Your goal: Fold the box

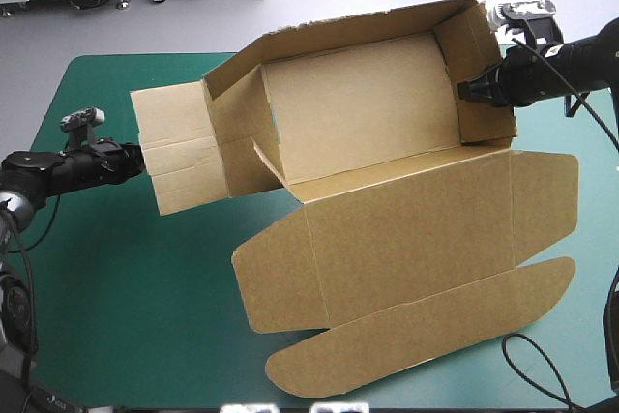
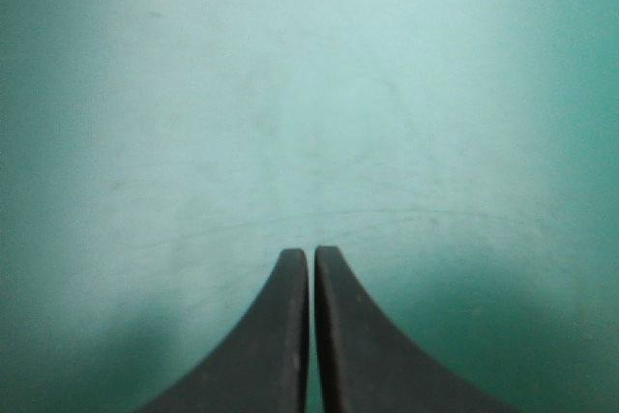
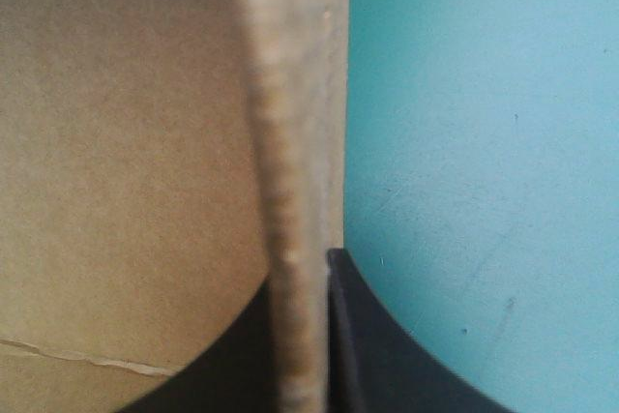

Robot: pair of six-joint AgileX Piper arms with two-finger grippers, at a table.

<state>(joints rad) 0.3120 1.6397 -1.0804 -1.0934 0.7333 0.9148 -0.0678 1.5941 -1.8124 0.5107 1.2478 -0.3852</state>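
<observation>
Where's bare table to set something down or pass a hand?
Widest bare patch: near-left cover, between the left gripper and the box with its side flap and flat lid. A smaller one: far-left corner, beyond that flap. Crowded: the right side, with the right gripper, jaws shut on the wall, and the lid near the edge.

Worktop (image 1: 116, 307) covered in teal-green. Lying on it, from the middle to the right edge, brown box (image 1: 387, 229): walls raised toward the far edge, lid flat toward the near edge, flap reaching toward the left edge.
</observation>
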